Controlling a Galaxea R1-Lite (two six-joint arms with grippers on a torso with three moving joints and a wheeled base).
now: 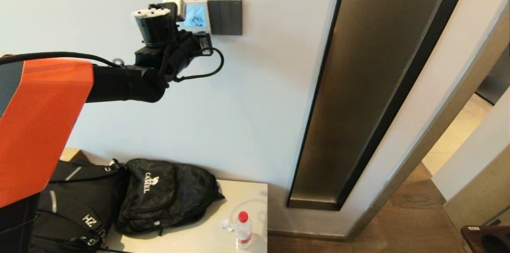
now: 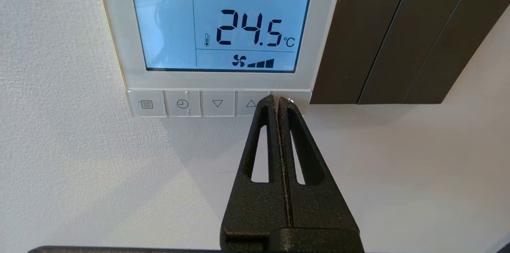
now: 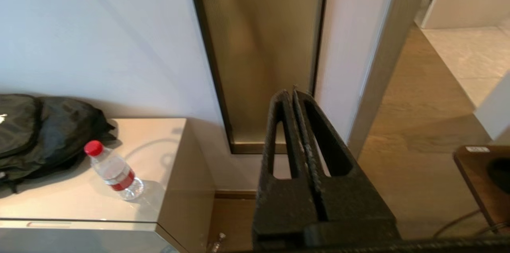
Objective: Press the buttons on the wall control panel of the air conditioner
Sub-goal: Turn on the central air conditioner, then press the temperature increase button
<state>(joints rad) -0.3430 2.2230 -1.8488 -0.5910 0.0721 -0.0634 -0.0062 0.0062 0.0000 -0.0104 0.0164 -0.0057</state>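
With its fingers pressed together, the left gripper touches the row of buttons along the wall control panel lower edge, high above the bench. The right gripper, fingers closed, hangs idle.

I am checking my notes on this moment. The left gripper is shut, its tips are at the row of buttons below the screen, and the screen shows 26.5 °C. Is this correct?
Not quite: the screen of the control panel reads 24.5 °C, not 26.5, as the left wrist view shows. The rest holds: the left gripper is shut, its tips at the buttons below the screen.
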